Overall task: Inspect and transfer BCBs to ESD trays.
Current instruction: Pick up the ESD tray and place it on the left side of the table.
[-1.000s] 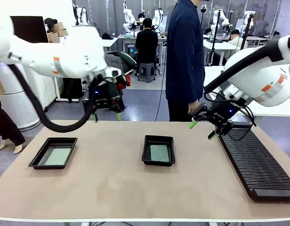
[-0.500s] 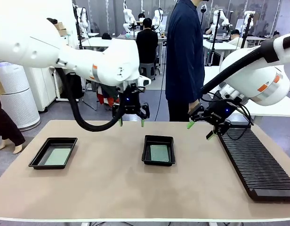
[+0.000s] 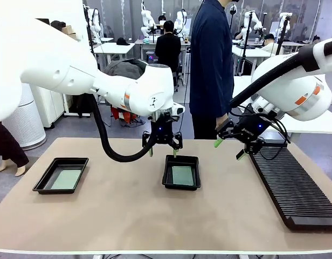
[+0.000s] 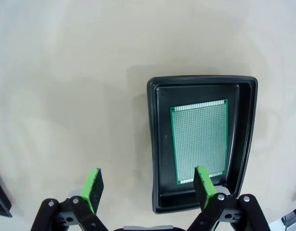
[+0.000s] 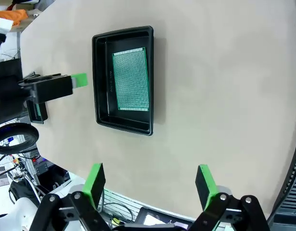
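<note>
The left gripper [image 3: 163, 152] hangs above the far rim of the middle tray [image 3: 167, 181], which sits near the centre of the table [image 3: 128, 216], a little toward the far edge. Its jaws stand wide apart and hold nothing; from the wrist camera one green pad [image 4: 203, 186] overlaps the near end of the board [image 4: 200, 139] while the other hangs over bare table beside the tray. To do this step well, I'd say the arm should first centre itself over the board, so both pads fall inside the tray walls, then come down straight and take the thin board by its long edges without scraping the rim.

The right gripper [image 3: 230, 148] is up near the far right of the table, by the end of the long ribbed rack [image 3: 292, 191], jaws equally wide and empty.

The board is a flat green rectangle, pale and finely dotted, lying flat on the tray floor with a margin all round. A second tray [image 3: 45, 182] near the left edge holds what looks like another board [image 3: 67, 178], though at that angle I can't be sure of its face
</note>
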Controlling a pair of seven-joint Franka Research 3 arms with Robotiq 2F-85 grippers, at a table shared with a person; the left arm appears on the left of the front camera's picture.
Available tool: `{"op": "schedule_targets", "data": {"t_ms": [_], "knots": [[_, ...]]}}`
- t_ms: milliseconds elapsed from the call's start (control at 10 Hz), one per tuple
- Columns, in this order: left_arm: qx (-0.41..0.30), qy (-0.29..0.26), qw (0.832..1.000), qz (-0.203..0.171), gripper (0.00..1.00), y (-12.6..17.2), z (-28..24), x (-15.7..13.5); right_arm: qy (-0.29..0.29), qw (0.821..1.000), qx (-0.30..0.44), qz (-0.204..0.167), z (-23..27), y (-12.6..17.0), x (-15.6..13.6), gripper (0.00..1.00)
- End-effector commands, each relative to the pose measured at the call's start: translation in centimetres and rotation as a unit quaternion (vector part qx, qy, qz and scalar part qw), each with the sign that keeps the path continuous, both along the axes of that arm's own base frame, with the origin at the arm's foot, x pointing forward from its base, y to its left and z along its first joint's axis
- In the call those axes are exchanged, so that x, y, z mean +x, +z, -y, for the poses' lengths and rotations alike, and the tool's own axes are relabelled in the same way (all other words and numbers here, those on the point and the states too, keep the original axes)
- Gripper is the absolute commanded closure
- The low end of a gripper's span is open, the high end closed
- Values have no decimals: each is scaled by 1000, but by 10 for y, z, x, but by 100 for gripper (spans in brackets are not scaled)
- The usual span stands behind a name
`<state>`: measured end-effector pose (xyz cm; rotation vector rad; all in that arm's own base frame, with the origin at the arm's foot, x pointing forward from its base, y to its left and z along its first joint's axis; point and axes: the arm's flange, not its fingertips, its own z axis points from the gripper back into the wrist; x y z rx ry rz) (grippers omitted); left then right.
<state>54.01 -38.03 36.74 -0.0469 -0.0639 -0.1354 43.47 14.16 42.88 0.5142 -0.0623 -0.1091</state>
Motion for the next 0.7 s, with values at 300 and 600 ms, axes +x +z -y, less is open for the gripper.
{"op": "schedule_targets", "data": {"t_ms": [300,600], "knots": [[12,-6,1000,27,0,-38,4,-4,-6,1000,-9,-4,-1,0,3,0],[23,-19,999,30,0,-47,5,0,-6,1000,-9,-4,-1,0,3,0]]}}
